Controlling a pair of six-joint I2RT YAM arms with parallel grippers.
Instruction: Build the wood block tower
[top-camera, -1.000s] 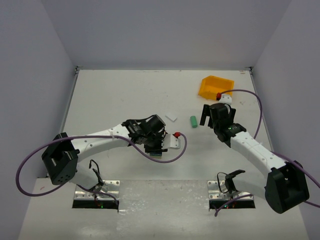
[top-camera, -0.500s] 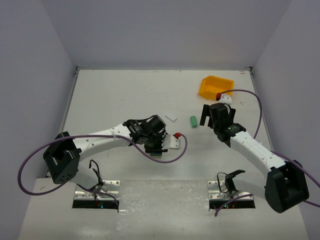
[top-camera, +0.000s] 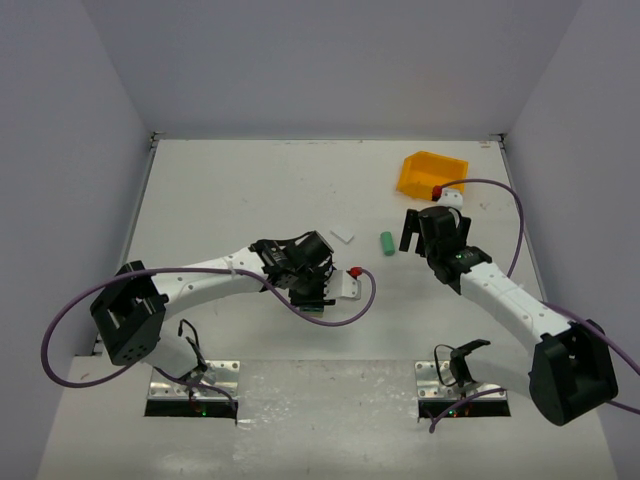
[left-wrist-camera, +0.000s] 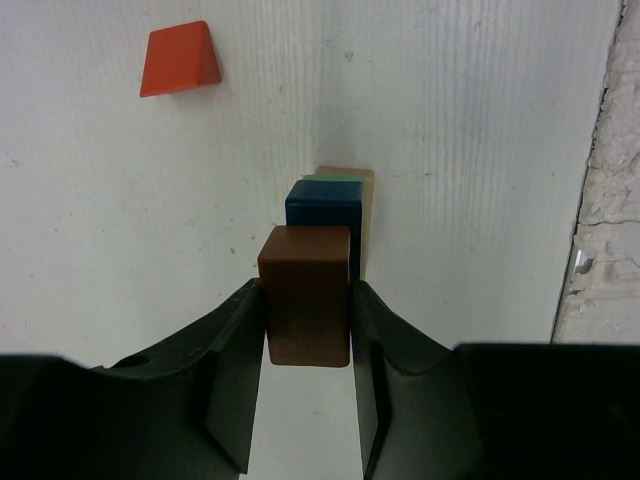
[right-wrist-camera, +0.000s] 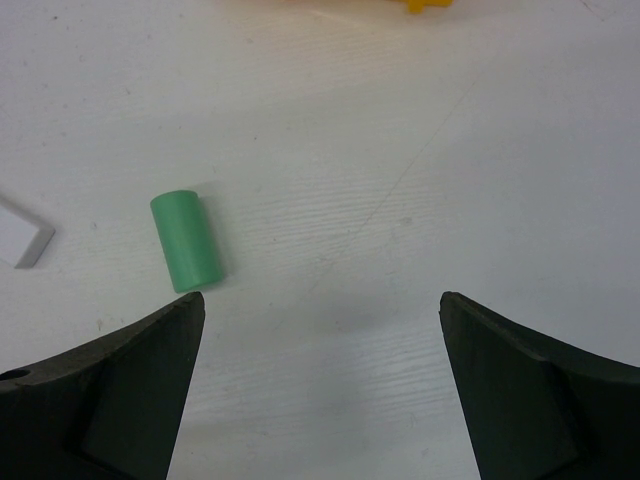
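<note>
Left fingers (left-wrist-camera: 232, 385) are closed on the brown block (left-wrist-camera: 305, 310), held over the blue block (left-wrist-camera: 322, 205), apparently for stacking; right fingers (right-wrist-camera: 120, 400) are spread wide, empty, near the green cylinder (right-wrist-camera: 187, 240).

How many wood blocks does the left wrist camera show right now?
5: brown block held by the left gripper; blue block just beyond it; green block and tan block peeking past that; red wedge lying apart. Others may be hidden.

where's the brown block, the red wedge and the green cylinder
brown block (left-wrist-camera: 307, 292): left wrist view, near face
red wedge (left-wrist-camera: 180, 58): left wrist view, face centre
green cylinder (right-wrist-camera: 187, 240): right wrist view, curved side
</note>
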